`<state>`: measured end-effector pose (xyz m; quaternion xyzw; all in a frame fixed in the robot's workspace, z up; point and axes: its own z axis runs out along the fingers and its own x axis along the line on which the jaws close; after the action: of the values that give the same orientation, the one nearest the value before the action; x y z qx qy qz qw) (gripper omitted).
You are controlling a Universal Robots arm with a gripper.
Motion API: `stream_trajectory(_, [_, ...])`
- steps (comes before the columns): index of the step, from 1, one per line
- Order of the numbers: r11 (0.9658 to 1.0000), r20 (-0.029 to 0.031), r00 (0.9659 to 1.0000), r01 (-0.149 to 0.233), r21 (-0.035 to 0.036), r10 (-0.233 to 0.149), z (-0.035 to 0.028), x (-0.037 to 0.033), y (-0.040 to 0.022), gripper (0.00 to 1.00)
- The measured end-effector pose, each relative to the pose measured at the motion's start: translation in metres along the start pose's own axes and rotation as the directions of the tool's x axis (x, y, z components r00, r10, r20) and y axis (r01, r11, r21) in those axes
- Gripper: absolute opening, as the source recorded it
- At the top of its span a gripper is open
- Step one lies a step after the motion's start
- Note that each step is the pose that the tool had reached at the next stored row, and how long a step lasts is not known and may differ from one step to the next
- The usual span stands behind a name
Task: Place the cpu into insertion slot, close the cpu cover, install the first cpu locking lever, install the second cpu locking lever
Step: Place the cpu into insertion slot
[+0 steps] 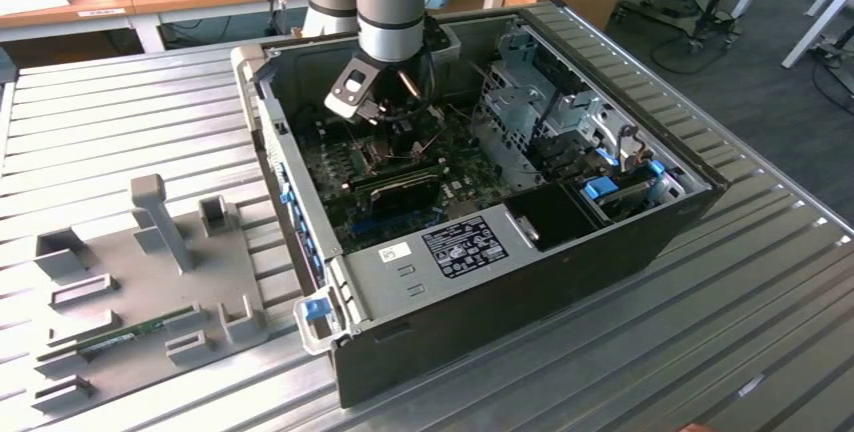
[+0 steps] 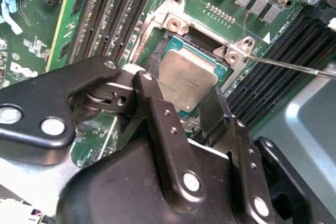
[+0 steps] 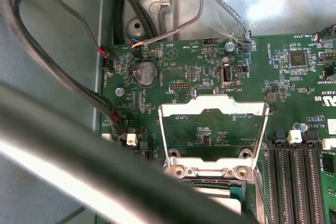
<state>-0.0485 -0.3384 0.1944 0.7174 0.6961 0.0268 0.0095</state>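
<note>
In the second wrist view my gripper (image 2: 181,92) is closing on the cpu (image 2: 186,74), a black finger on each of two opposite edges. The cpu's silver-tan face lies slightly tilted in the insertion slot (image 2: 173,22), a dark socket inside a silver frame on the green board. The cpu cover (image 3: 210,109) stands swung open behind the socket, with the board showing through its window. A thin silver locking lever (image 2: 294,66) sticks out free beside the socket. In the exterior view the gripper (image 1: 391,124) reaches down into the open computer case (image 1: 534,282).
Long black memory slots (image 2: 113,14) run on both sides of the socket. Black cables (image 3: 58,72) and a grey braided one hang near the board's edge. A grey drive cage (image 1: 534,112) stands beside the arm. A grey fixture tray (image 1: 147,292) lies on the slatted table.
</note>
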Motion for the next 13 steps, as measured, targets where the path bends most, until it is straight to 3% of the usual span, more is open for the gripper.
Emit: stream_trajectory(13, [1.0,0.0008,1.0,-0.001,-0.0005,0.001,-0.0017,0.0002,0.0002,0.54])
